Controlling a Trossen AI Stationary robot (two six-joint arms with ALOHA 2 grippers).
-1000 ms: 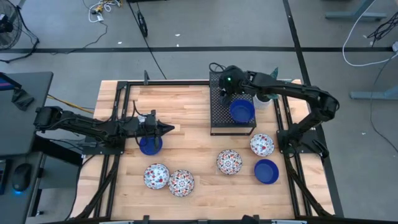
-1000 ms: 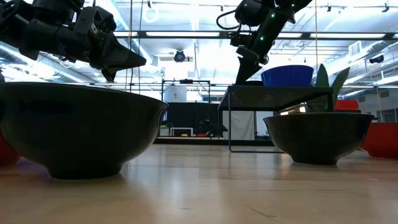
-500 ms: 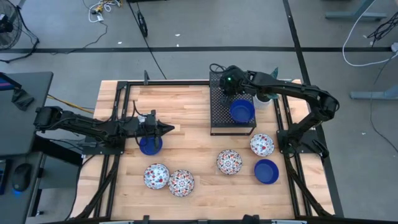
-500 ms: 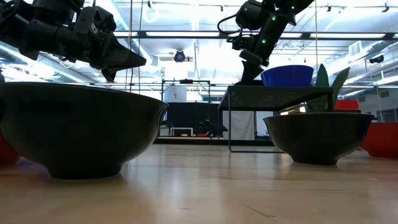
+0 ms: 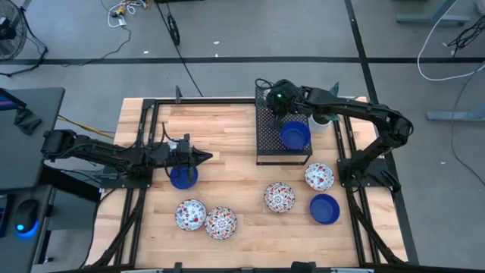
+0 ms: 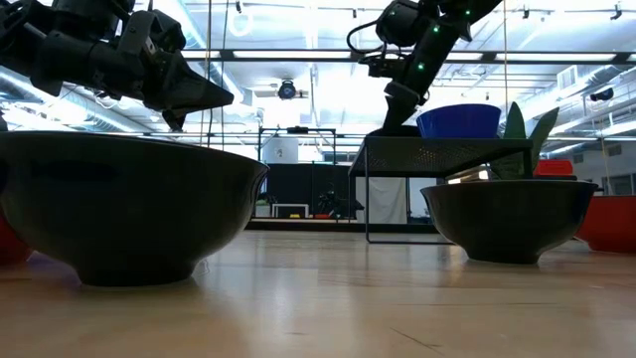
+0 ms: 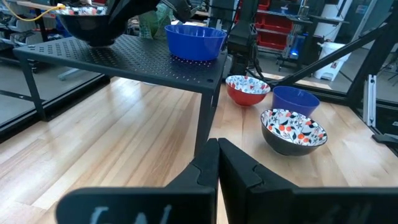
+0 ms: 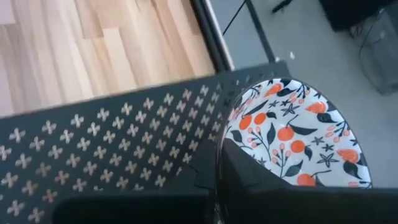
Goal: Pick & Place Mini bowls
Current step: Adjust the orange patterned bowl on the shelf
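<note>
We see right gripper (image 8: pixel 217 155) pinching rim of white floral ceramic bowl (image 8: pixel 298 134) at back corner of black perforated metal rack (image 5: pixel 282 136). Left gripper (image 7: pixel 217 158) closed, empty, left of rack.

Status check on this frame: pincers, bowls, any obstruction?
Right pincer shut on patterned bowl over perforated black shelf. Left pincer shut, empty, above blue bowl. Another blue bowl already on shelf. No obstruction seen.
</note>
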